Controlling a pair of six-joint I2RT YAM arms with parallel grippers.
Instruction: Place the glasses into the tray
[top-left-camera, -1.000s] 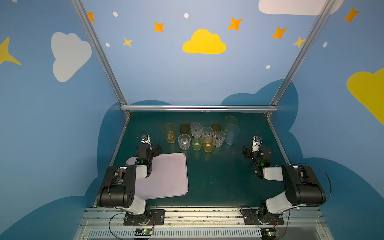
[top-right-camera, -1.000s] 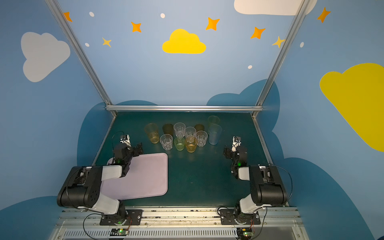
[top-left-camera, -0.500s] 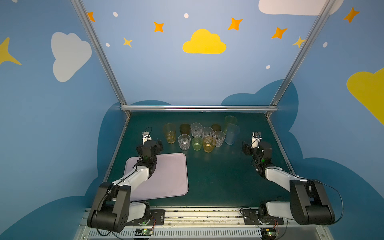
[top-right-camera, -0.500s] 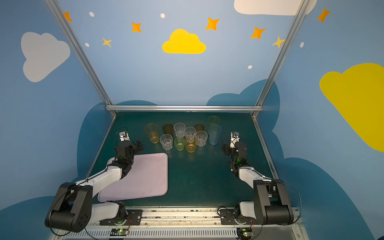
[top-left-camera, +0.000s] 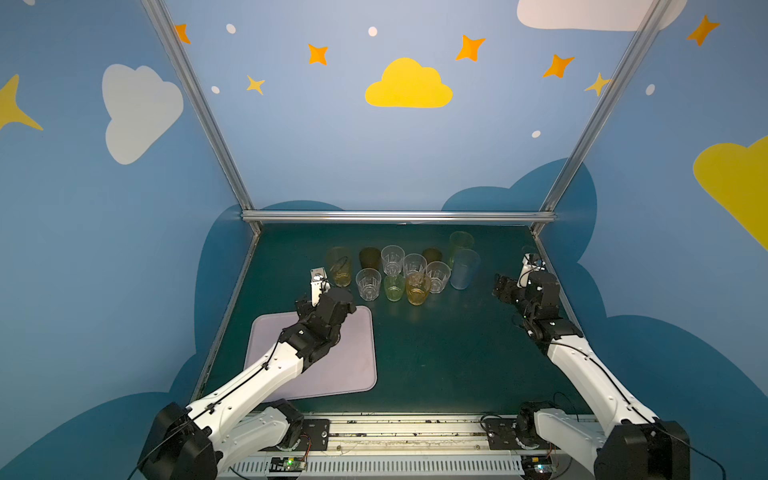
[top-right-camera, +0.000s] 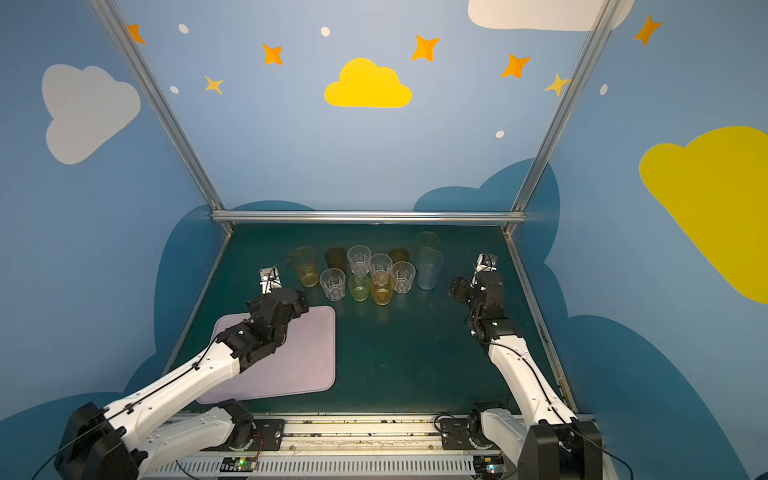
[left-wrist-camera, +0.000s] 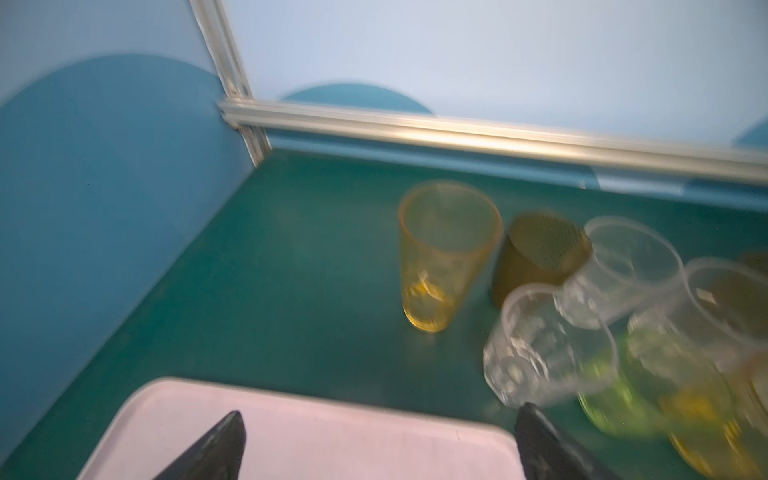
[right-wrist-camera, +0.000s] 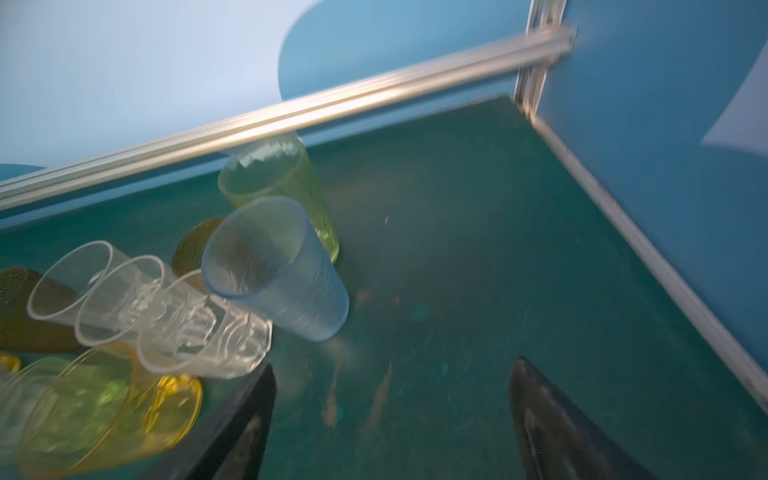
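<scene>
Eleven glasses (top-left-camera: 392, 259) stand clustered beyond the bare tray (top-left-camera: 353, 361), left gripper (left-wrist-camera: 378, 411) and right gripper (right-wrist-camera: 395, 365) both spread and empty; likely light, rigid and slippery, each is best pinched across its wall below the rim.

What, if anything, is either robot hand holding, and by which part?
Nothing: the left hand and the right hand are both open and empty.
</scene>
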